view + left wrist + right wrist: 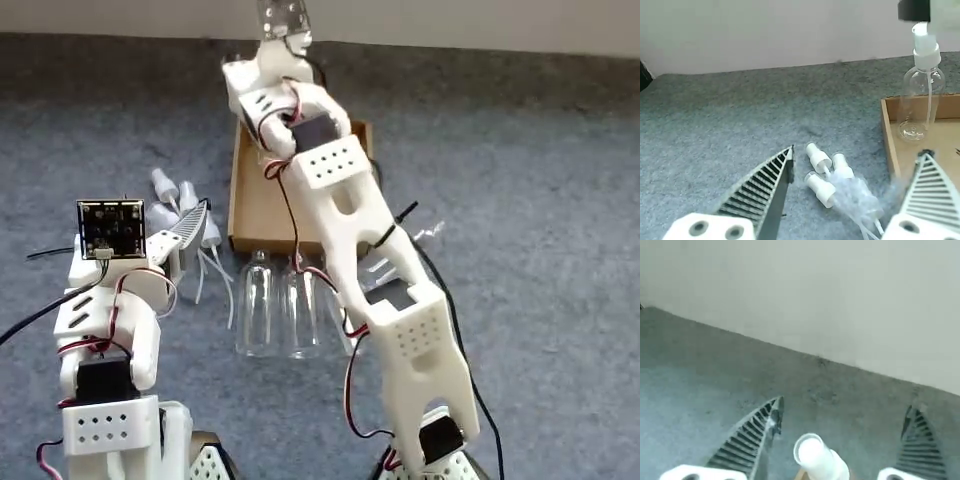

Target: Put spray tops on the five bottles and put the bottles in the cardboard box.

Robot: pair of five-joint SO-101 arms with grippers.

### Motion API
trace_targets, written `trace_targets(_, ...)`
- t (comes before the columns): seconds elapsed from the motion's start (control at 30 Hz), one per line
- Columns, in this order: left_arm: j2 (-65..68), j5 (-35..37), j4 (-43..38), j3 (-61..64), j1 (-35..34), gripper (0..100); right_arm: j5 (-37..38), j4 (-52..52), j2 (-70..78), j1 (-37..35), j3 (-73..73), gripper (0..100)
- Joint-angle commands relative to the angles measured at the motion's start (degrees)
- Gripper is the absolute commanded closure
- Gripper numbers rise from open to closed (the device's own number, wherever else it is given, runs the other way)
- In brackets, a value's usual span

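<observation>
The right gripper [845,407] has its jaws spread wide on either side of a capped bottle [920,100], which stands upright inside the box [888,135] at its far end. It should rise straight up so that neither jaw tips the bottle. The left gripper [857,152], also spread, hangs over loose tops [822,172] just beside the box.

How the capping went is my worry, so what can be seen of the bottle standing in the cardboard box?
The bottle is clear, plastic-looking and round-bodied, apparently empty, with a white spray top on its neck and a thin tube running down inside. It stands upright on the floor of the cardboard box, close to a side wall. The right gripper hangs over it, fingers open on either side of the top, not touching it.
</observation>
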Motion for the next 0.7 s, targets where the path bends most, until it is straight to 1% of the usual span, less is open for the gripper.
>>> trace_targets(0.0, -0.22, 0.44, -0.97, -0.22, 0.84, 66, -0.18, 10.59, -2.07, -0.57, -15.6, 68.7)
trace_targets(0.2, -0.22, 0.44, -0.97, -0.22, 0.84, 66, -0.09, 33.71, -2.07, -1.1, -30.81, 70.1)
trace_targets(0.37, -0.22, 0.44, -0.97, -0.22, 0.84, 66, 0.0, 45.05, -2.07, 1.98, -39.34, 85.8)
trace_targets(0.43, -0.22, 0.44, -0.97, -0.22, 0.84, 66, 0.0, 49.71, -2.15, 4.35, -42.42, 90.6)
trace_targets(0.5, -0.22, 0.44, -0.97, -0.22, 0.84, 66, -0.09, 55.78, -2.24, 6.73, -45.49, 91.6)
trace_targets(0.57, -0.22, 0.53, -0.97, -0.13, 0.84, 66, -0.09, 58.95, -3.47, 9.98, -46.99, 91.6)
trace_targets(0.67, -0.22, 0.53, -0.97, -0.13, 0.84, 66, -0.53, 59.74, -5.58, 17.1, -39.43, 91.6)
